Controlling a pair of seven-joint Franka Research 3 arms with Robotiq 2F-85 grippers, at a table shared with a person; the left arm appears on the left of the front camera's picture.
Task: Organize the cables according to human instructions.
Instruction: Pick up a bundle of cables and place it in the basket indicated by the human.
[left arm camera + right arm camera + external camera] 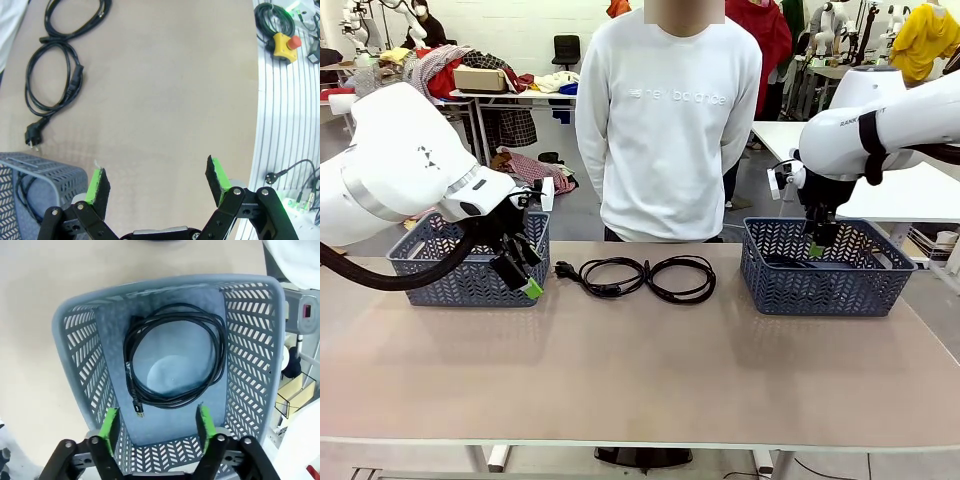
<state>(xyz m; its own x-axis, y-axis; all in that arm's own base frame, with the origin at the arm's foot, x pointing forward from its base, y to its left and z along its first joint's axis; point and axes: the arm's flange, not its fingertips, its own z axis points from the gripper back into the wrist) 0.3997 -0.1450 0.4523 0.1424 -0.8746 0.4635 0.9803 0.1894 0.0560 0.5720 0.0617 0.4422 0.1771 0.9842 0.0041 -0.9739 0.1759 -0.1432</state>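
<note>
Two black cables lie coiled side by side on the table in front of the person, one (610, 275) on the left and one (682, 278) on the right. In the left wrist view they are the cable (50, 75) with a round plug and the cable (75, 20) beyond it. My left gripper (523, 272) (156, 175) hangs open and empty by the front of the left basket (470, 270) (45, 170), where a dark cord (25, 197) shows inside. My right gripper (817, 245) (157, 422) stands open above the right basket (825, 275) (75, 340). A coiled cable (175, 360) lies free on that basket's floor.
A person (665, 120) stands at the far edge behind the coils, with no hands over the table. A yellow emergency-stop box (285, 45) and loose leads lie on the ribbed strip beside the table. A white table (910, 190) stands behind the right basket.
</note>
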